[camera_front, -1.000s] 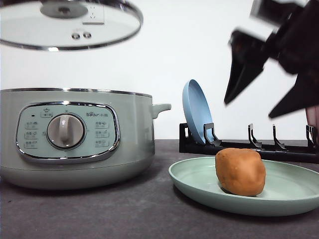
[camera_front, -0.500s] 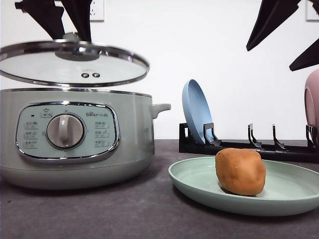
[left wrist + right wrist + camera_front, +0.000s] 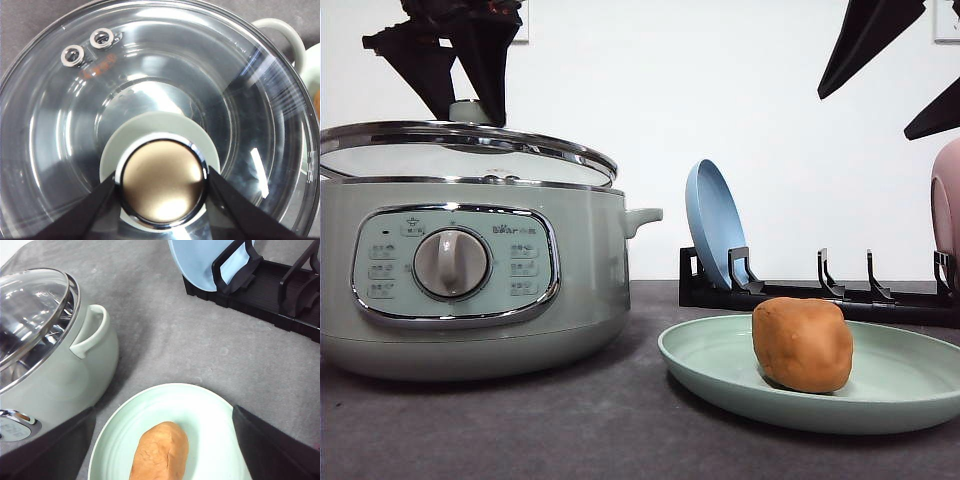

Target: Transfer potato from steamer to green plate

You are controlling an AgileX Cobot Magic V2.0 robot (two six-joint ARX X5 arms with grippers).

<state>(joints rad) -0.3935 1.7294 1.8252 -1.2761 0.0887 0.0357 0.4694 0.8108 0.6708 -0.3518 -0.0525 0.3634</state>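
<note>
The orange-brown potato (image 3: pixel 802 343) (image 3: pixel 160 450) lies on the green plate (image 3: pixel 705 367) (image 3: pixel 210 407), right of the steamer (image 3: pixel 450 290) (image 3: pixel 60 375). My right gripper (image 3: pixel 864 118) (image 3: pixel 164 409) hangs open high above the plate, holding nothing. My left gripper (image 3: pixel 472 115) (image 3: pixel 162 200) is shut on the lid's knob (image 3: pixel 162 182). The glass lid (image 3: pixel 470 150) (image 3: pixel 150 90) sits low over the steamer's rim, slightly tilted. The lid lets the inside of the pot show.
A black dish rack (image 3: pixel 820 290) (image 3: pixel 280 295) stands behind the green plate with a blue plate (image 3: pixel 715 225) (image 3: pixel 200 260) upright in it. A pink plate (image 3: pixel 948 200) shows at the right edge. Bare grey tabletop (image 3: pixel 600 420) lies in front.
My left gripper has brought the lid down from well above the steamer to its rim. The right gripper has risen away from the plate. The potato has not moved.
</note>
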